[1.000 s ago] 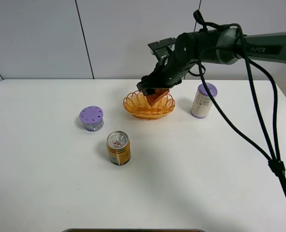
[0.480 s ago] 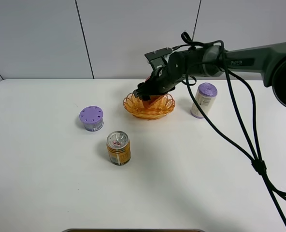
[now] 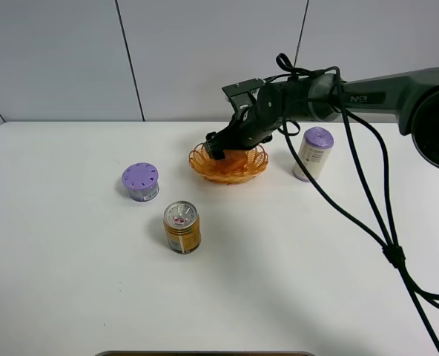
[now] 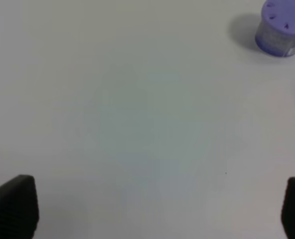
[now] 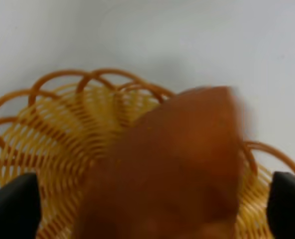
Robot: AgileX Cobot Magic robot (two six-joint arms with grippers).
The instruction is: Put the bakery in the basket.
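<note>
The bakery (image 3: pixel 233 160), an orange-brown wedge of toy bread, lies in the woven orange-yellow basket (image 3: pixel 205 165) at the back middle of the table. My right gripper (image 3: pixel 230 144) hangs just above the basket, reaching in from the right. In the right wrist view the bakery (image 5: pixel 177 164) is blurred over the basket (image 5: pixel 48 129). The right gripper (image 5: pixel 147 214) has its fingers spread wide to either side, apart from the bread. My left gripper (image 4: pixel 147 209) is open and empty over bare table, and it is out of the exterior view.
An orange-gold drink can (image 3: pixel 182 227) stands in front of the basket. A small purple-lidded container (image 3: pixel 140 182) sits to the left and also shows in the left wrist view (image 4: pixel 282 27). A white bottle with a purple cap (image 3: pixel 312 153) stands right of the basket.
My right gripper carried the bakery from above the basket down into it and opened its fingers. The bakery now lies in the basket. Nothing else moved.
</note>
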